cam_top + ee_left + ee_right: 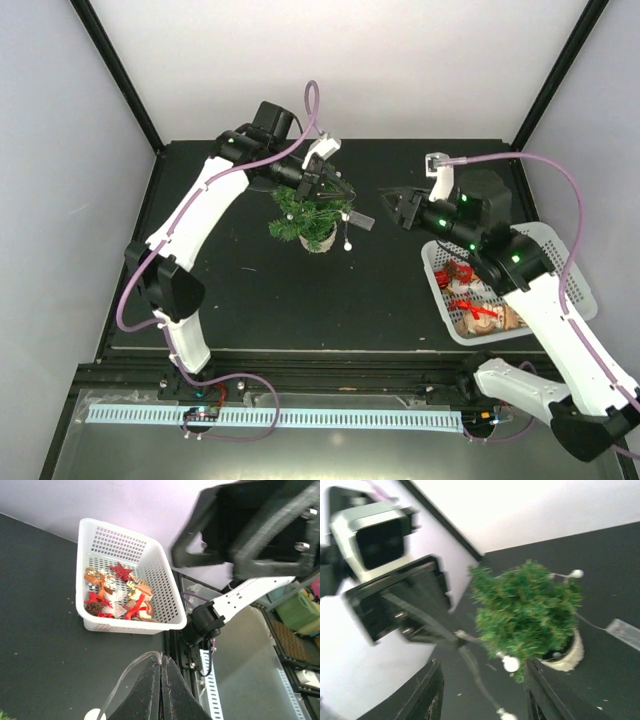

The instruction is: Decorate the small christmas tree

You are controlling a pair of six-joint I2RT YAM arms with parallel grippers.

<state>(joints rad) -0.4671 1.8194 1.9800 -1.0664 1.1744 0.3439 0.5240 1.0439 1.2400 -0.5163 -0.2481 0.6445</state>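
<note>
The small christmas tree (pixel 303 220) stands in its white pot (pixel 319 241) at the back middle of the dark table. A clear string of white balls (pixel 124 674) lies over the branches. My left gripper (pixel 349 196) hovers just right of the treetop, shut on that string (pixel 475 675), which is pinched at the fingertips (pixel 161 662). One ball (pixel 348 244) dangles beside the pot, and others (pixel 510 663) sit on the tree (pixel 525 610). My right gripper (pixel 384 212) faces the tree from the right, open and holding nothing (pixel 482 697).
A white mesh basket (pixel 549 238) at the right, under my right arm, holds red and brown ornaments (pixel 120 595). A small clear piece (pixel 622 630) lies on the table right of the pot. The table's front rail (pixel 300 368) runs along the near edge.
</note>
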